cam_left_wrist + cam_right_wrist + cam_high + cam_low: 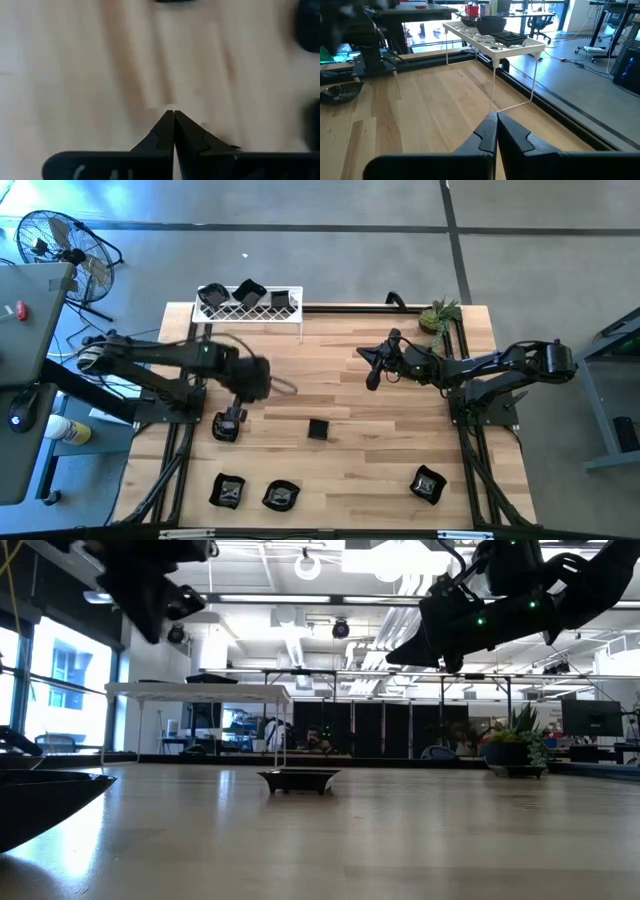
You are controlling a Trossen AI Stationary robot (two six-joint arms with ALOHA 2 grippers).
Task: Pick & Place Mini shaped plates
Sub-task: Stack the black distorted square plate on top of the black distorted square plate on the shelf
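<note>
A: Along the near edge of the worktop (pixel 380 470), how many mini shaped plates do you count?

B: Three. One (pixel 227 491) at the left, one (pixel 281 496) just beside it, and one (pixel 428 484) well apart to the right.

A: And farther in?

B: Two more on the wood: a small square plate (pixel 318 429) near the middle, and one (pixel 227 425) to its left, under the left gripper (pixel 233 416).

A: Is that gripper holding it?

B: I cannot tell from above. In its wrist view the jaws are pressed together with nothing between them, over bare wood.

A: The right gripper (pixel 371 378)?

B: Raised over the right half of the worktop, jaws together and empty, pointing toward the rack.

A: What sits on the white wire rack (pixel 250 307)?

B: Three black plates, at the far left corner: one (pixel 213 294), a second (pixel 248 291), a third (pixel 280 300). Eight in all.

A: Anything else at the back?

B: One small green potted plant (pixel 439 315) at the far right corner.
</note>
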